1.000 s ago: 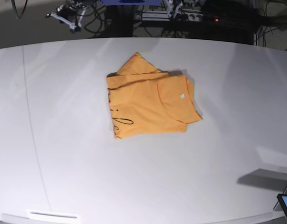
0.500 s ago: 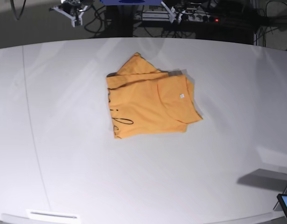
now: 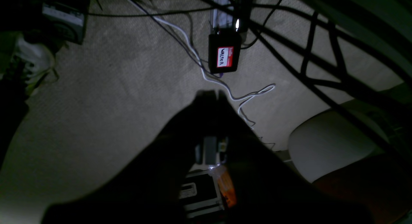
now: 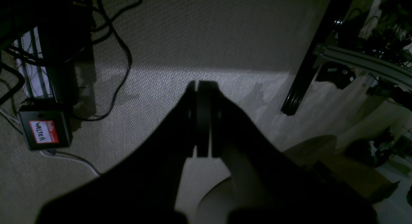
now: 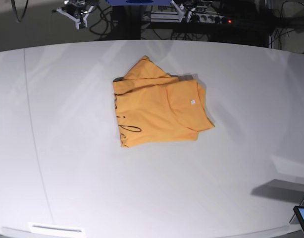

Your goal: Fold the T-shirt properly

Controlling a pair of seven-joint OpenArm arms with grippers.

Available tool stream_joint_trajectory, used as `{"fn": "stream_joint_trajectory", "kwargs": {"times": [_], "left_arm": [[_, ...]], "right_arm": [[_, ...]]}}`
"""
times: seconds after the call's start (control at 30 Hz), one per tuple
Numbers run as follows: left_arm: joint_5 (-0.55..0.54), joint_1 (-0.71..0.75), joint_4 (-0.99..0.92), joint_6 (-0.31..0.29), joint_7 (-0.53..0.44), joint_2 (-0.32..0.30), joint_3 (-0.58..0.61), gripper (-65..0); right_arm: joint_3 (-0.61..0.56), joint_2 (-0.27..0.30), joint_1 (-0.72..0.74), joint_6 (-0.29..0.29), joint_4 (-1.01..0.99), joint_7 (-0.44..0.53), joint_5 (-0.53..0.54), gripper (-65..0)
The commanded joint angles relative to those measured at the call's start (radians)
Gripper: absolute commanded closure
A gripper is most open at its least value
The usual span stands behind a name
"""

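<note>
Lying folded, one T-shirt [image 5: 157, 111] (both arms' jaws closed, empty) on one table [image 5: 152, 188].

The soft, matt orange-yellow cloth T-shirt [image 5: 159, 111] lies creased on the smooth, faintly glossy white table top [image 5: 92, 173], while at 12 o'clock beyond it the wrist views show rough woven beige carpet [image 3: 122, 88] and a matt black plastic box [image 3: 224, 53].
</note>
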Motion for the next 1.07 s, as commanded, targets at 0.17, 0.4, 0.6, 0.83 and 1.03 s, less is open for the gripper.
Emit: {"fn": "stream_joint_trajectory", "kwargs": {"times": [0.17, 0.4, 0.6, 0.83, 1.03], "left_arm": [[-0.002, 0.001, 0.003, -0.003, 0.004, 0.002, -0.003, 0.0], [-0.003, 0.001, 0.003, -0.003, 0.004, 0.007, -0.003, 0.0], [-0.005, -0.016, 0.003, -0.003, 0.004, 0.019, -0.003, 0.0], [-0.008, -0.019, 0.003, -0.003, 0.004, 0.020, -0.012, 0.0], [-0.008, -0.019, 0.003, -0.003, 0.003, 0.020, -0.012, 0.0]], "right_arm": [[-0.002, 0.034, -0.003, -0.010, 0.004, 0.011, 0.002, 0.0], [-0.002, 0.060, -0.003, -0.010, 0.005, 0.011, 0.002, 0.0], [-0.002, 0.055, -0.003, -0.010, 0.007, 0.011, 0.002, 0.0], [-0.001, 0.054, -0.001, -0.010, 0.010, 0.011, 0.002, 0.0], [-0.002, 0.059, -0.001, -0.010, 0.010, 0.011, 0.002, 0.0]]}}
